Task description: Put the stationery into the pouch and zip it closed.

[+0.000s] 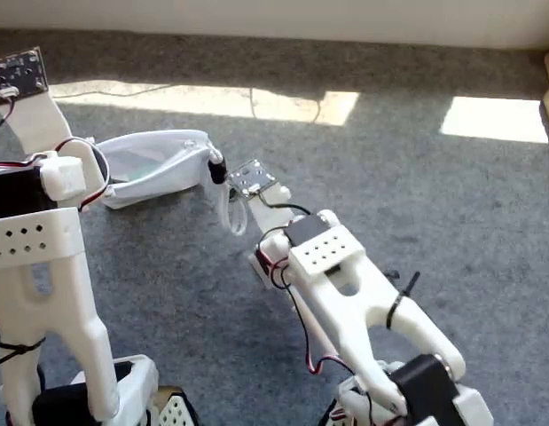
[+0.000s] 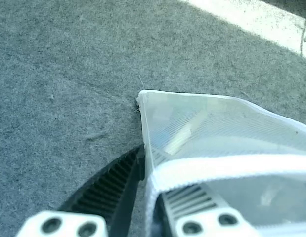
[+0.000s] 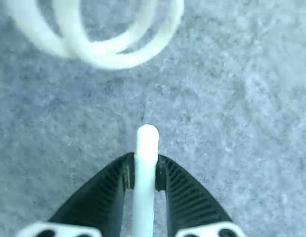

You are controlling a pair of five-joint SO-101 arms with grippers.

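A grey, felt-like covering lies over the whole desk (image 1: 451, 204). Along its far side, two bright patches of sunlight fall on it: a long one (image 1: 212, 102) toward the left and a shorter one (image 1: 496, 120) toward the right. Thin shadow lines cross the long patch. Beyond the far edge runs a pale wall (image 1: 301, 18). The near part lies in even shade.
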